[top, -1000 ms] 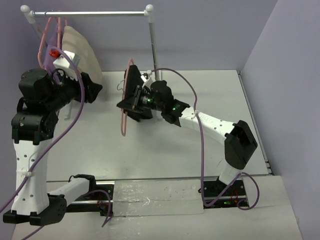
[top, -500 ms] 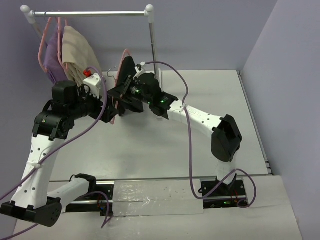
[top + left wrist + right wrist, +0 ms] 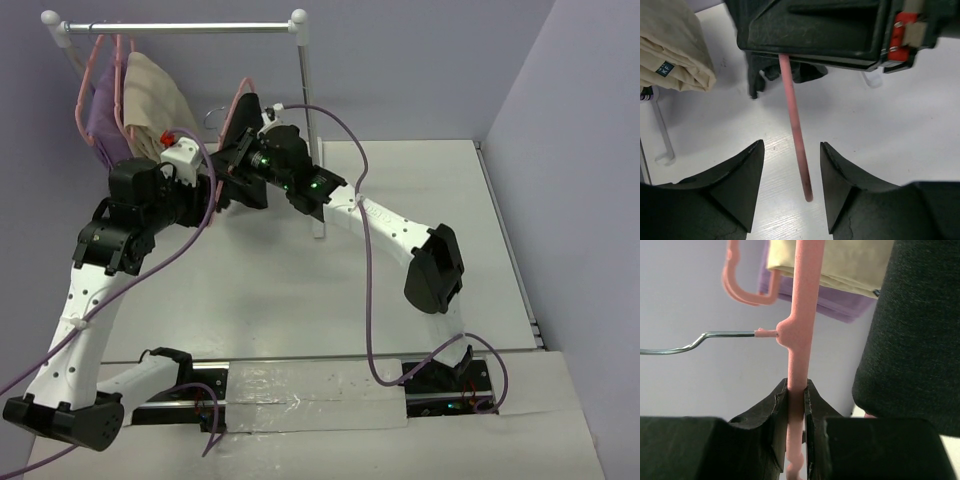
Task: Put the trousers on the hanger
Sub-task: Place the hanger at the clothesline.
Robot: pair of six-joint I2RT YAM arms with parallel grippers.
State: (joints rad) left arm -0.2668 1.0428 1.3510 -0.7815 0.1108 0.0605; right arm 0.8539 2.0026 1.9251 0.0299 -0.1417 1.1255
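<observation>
My right gripper (image 3: 243, 152) is shut on the pink hanger (image 3: 240, 98) and holds it upright in the air beside the rack. The black trousers (image 3: 246, 122) hang on it. In the right wrist view the jaws (image 3: 796, 386) pinch the hanger's pink stem (image 3: 802, 300). Its metal hook (image 3: 685, 343) points left and the trousers (image 3: 920, 335) hang at the right. My left gripper (image 3: 214, 190) is open just left of the hanger. In the left wrist view a pink hanger bar (image 3: 794, 120) ends between the open jaws (image 3: 792, 146) without touching them, with black cloth (image 3: 790, 72) behind.
A metal rack (image 3: 180, 28) stands at the back left, with one post (image 3: 310, 130) just behind the right arm. On it hang a purple garment (image 3: 100, 115) and a beige garment (image 3: 155, 95) on pink hangers. The beige garment (image 3: 675, 50) is close to my left gripper.
My right gripper has carried the hanger with the trousers up and left towards the rack. My left arm has moved down, so its open jaws now straddle the hanger's bar.
</observation>
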